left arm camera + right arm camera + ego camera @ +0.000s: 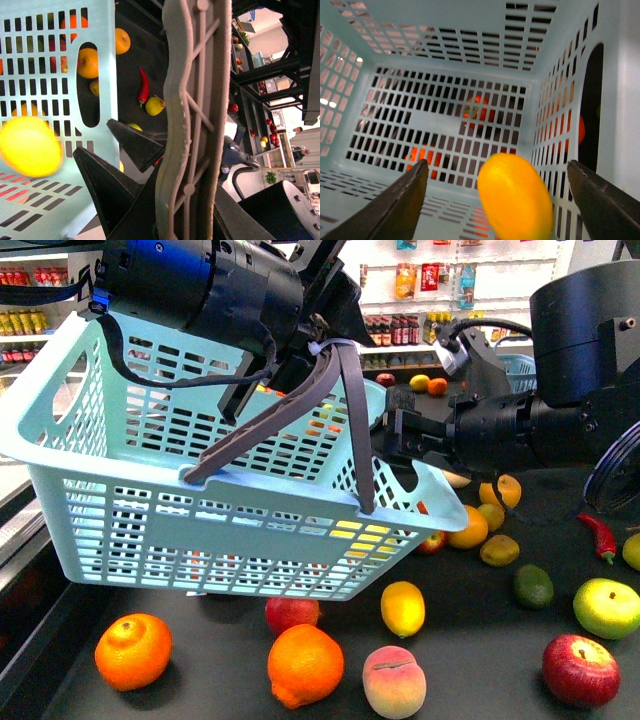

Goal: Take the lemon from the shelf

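Note:
My left gripper (320, 345) is shut on the grey basket handle (300, 405) and holds the light-blue basket (120, 510) tilted above the shelf's dark deck (210, 680). In the left wrist view the handle (192, 125) runs between the closed fingers of the left gripper (185, 200). My right gripper (395, 440) reaches over the basket's rim and is open. The lemon (515, 197), a blurred yellow oval, is loose inside the basket between the spread fingers of the right gripper (496, 167), touching neither. It also shows as a yellow blur, the lemon (30, 146), in the left wrist view.
Loose fruit lies on the deck: two oranges (133, 650) (305, 664), a peach (394, 682), a yellow lemon-like fruit (403, 608), a red apple (580, 670), a green apple (606, 606) and a red chili (600, 536). Store racks stand behind.

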Robot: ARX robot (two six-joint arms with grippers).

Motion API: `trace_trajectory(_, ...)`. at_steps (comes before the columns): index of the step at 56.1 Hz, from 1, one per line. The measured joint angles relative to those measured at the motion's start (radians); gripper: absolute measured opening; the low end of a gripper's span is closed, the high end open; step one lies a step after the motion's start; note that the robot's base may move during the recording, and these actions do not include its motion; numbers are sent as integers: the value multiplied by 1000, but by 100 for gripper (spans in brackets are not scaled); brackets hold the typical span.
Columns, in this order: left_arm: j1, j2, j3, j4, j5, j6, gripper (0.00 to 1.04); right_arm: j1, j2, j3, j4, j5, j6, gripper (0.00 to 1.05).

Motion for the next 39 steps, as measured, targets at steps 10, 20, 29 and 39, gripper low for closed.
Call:
trace_trajectory(10,1,0,0,0,-2,-1,13,-93,-56,0,21,-16,55,97)
trace_trajectory(20,1,0,0,0,-3,-2,13,-246,-115,-15,-62,-3,36,97)
trace_trajectory(29,1,0,0,0,0,-2,13,-343,-67,-90,-66,-5,-42,97)
trace_trajectory(39,1,0,0,0,0,-2,13,-356,83,-141,-39,-10,-131,97)
